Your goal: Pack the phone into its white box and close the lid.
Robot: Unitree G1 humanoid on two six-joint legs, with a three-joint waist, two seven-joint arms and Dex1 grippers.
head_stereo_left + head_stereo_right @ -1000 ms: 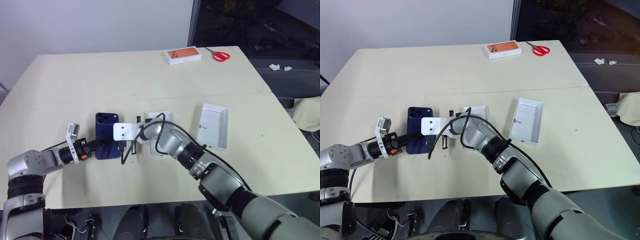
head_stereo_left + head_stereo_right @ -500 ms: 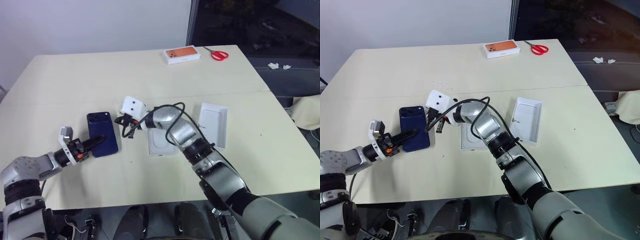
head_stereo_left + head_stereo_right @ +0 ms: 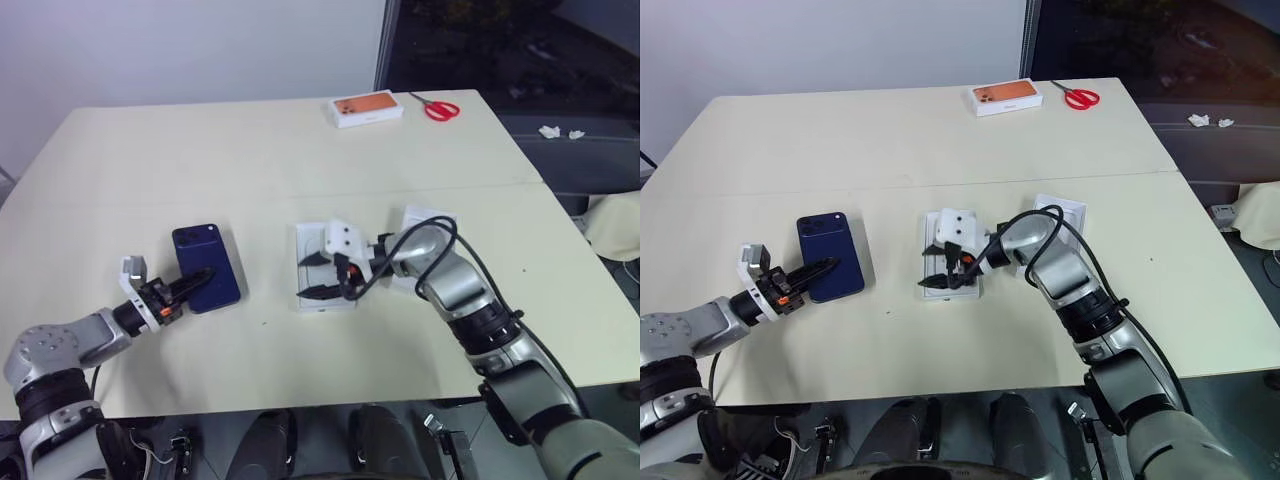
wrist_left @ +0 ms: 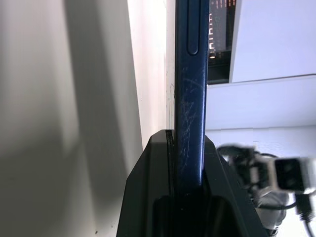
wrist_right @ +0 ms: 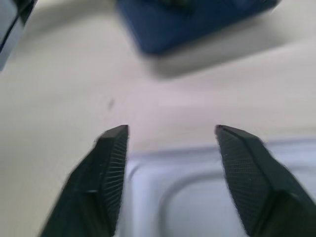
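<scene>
Pinching the glossy navy-blue flat phone (image 3: 207,267) by its near edge, my left fingers (image 3: 193,281) stay clamped; my right fingers (image 3: 313,276) gape apart above the white insert (image 3: 313,281), holding nothing.

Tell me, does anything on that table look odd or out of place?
Mildly. The phone lies askew, pinched at one side by the left tool. The open right tool hovers over a white insert with an oval recess. Red scissors and an orange-topped box sit at the far edge.

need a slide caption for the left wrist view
Left gripper shut on the edge of the phone, held above the table.
</scene>
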